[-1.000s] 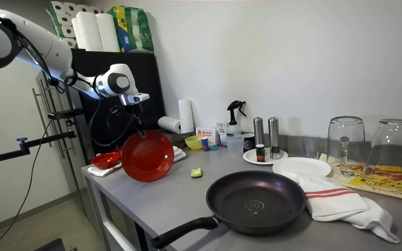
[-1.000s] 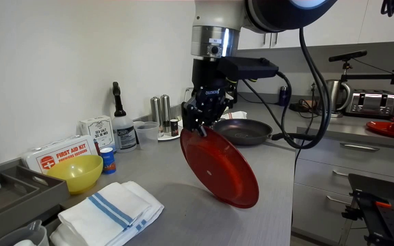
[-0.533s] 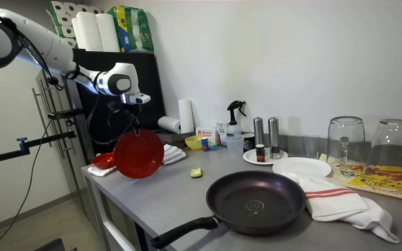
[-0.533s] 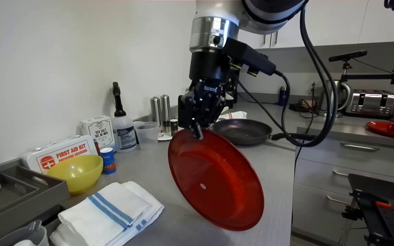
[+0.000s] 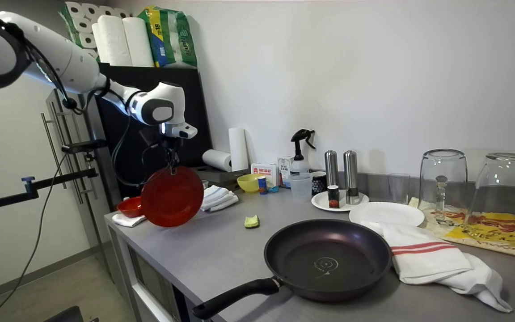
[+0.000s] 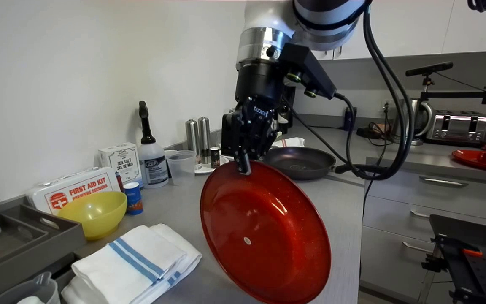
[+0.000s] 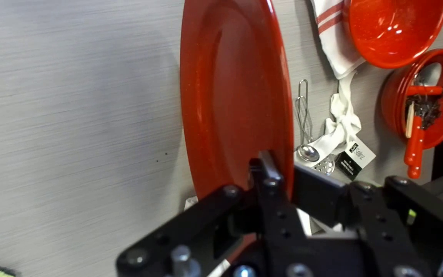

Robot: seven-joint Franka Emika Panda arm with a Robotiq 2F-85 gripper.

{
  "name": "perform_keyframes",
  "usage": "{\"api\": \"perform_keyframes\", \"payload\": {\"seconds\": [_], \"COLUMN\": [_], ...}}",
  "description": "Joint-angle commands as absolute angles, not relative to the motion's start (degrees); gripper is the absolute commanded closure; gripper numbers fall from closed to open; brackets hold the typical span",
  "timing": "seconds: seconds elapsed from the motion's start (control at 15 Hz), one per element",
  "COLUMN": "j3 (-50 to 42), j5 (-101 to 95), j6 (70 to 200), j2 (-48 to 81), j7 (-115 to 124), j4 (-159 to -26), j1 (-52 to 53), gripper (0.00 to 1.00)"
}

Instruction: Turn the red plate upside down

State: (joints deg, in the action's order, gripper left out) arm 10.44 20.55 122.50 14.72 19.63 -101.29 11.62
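Note:
The glossy red plate hangs steeply tilted, nearly on edge, in both exterior views (image 5: 171, 199) (image 6: 268, 236). A small white oval mark shows on the face turned to one camera. My gripper (image 5: 173, 170) is shut on the plate's upper rim; it also shows in the other exterior view (image 6: 244, 166). In the wrist view the plate (image 7: 240, 88) stands edge-on, its rim between the fingers (image 7: 283, 175). I cannot tell whether its lower edge touches the counter.
A red bowl (image 5: 129, 207) sits behind the plate, near utensils (image 7: 308, 153). Folded white towels (image 6: 141, 257), a yellow bowl (image 6: 95, 211) and a grey tray (image 6: 23, 245) are nearby. A black frying pan (image 5: 329, 259) and a small yellow-green item (image 5: 251, 221) lie on the counter (image 5: 226, 250).
My gripper, still shut on the plate, has tilted and carried it toward the red bowl and towels. The face with the white mark has turned more toward its camera.

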Motion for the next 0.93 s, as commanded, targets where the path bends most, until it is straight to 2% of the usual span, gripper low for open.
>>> {"api": "perform_keyframes", "payload": {"seconds": [0.0, 0.4, 0.87], "j3": [10.9, 9.6, 7.0], "j5": [27.7, 28.4, 20.7], "j6": [119.4, 118.6, 121.5], "j2": [15.5, 16.1, 17.5], "j7": [12.9, 9.0, 11.2], "j4": [-102.1, -103.9, -107.1], "j1": [8.9, 7.2, 7.7], "gripper": [0.95, 0.95, 0.95]}}
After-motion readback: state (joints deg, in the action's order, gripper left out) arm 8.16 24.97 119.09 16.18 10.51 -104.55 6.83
